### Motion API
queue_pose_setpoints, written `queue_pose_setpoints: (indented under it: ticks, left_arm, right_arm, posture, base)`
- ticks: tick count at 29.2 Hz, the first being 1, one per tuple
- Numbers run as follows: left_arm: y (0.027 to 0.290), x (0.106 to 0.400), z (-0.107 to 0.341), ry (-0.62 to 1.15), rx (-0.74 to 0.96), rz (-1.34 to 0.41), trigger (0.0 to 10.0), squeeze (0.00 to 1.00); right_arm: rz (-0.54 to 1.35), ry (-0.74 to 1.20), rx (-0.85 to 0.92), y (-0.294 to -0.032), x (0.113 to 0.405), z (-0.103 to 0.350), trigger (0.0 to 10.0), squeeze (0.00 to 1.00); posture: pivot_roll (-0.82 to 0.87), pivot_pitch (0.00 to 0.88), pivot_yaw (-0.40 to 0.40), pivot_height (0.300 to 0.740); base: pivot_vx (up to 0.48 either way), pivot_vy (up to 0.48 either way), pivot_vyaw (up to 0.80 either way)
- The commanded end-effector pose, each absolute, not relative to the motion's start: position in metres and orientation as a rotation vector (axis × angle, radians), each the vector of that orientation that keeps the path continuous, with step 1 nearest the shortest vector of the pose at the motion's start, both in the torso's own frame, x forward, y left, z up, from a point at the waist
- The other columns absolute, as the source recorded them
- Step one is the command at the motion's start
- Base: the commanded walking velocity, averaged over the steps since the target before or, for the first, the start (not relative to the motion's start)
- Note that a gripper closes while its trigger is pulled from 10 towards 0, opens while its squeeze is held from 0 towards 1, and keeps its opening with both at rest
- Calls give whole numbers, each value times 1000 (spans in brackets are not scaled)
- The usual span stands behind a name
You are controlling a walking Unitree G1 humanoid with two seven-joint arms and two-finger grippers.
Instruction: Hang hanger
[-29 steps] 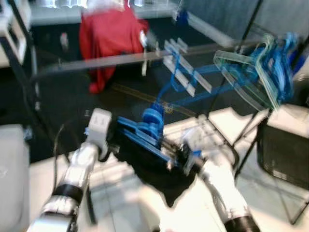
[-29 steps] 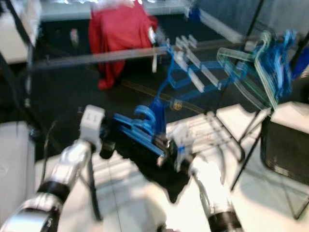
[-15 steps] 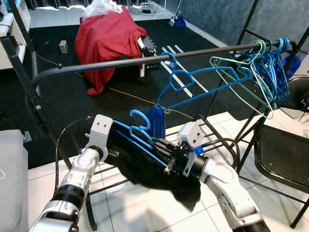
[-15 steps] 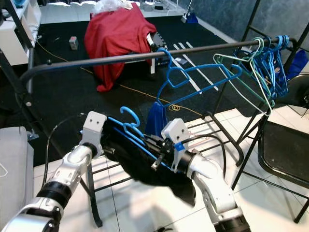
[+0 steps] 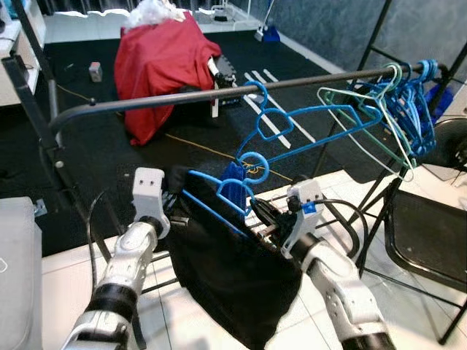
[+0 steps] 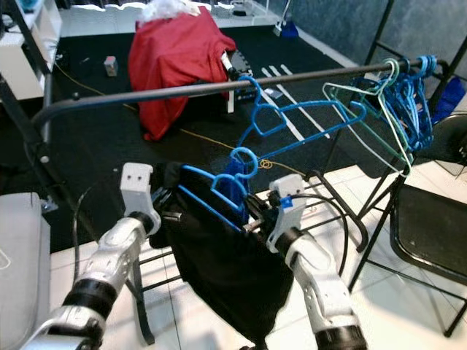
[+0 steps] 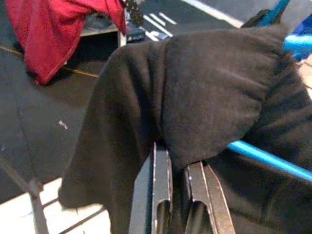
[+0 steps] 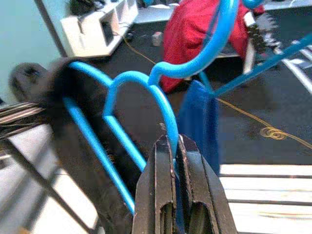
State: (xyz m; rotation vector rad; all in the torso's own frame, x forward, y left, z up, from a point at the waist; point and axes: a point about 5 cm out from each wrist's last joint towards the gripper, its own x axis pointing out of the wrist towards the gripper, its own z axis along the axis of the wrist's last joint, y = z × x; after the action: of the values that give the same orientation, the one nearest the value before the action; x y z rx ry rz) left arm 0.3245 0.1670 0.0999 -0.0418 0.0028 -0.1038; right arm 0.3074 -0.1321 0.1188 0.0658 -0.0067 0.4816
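Presently the blue hanger with black garment sits between both grippers, below the rail, hook at roughly 12 o'clock. Right gripper: fingers pressed together, pinching the hanger near its neck. Left gripper: fingers nearly closed, pinching the garment's shoulder edge at the hanger's 9 o'clock end.

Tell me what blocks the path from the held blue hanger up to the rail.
Another blue hanger partly blocks it. The blue hanger, carrying the black garment, sits below another one hung on the rail; the other hung hangers lie further right.
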Motion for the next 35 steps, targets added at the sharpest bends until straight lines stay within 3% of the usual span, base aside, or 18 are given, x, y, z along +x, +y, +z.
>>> queue_pose_setpoints:
  ticks: [1, 11, 27, 35]
  left_arm:
    - [166, 319, 107, -44, -44, -88, 10000, 0]
    - [159, 308, 110, -60, 7, -157, 10000, 0]
    - [157, 306, 118, -41, -51, -128, 10000, 0]
    - [157, 304, 118, -22, -46, -143, 10000, 0]
  right_arm:
    - [452, -47, 49, -138, 308, 121, 10000, 0]
    - [458, -73, 90, -130, 313, 126, 10000, 0]
    - [509, -88, 85, -121, 317, 125, 10000, 0]
    - [528, -90, 94, -120, 316, 124, 10000, 0]
  posture:
    - [-72, 53, -63, 740]
    - [-73, 63, -69, 740]
    - [-75, 70, -69, 740]
    - [-77, 78, -65, 740]
  base:
    - [0, 0, 0]
    - [0, 0, 0]
    - [0, 0, 0]
    - [-351, 0, 0]
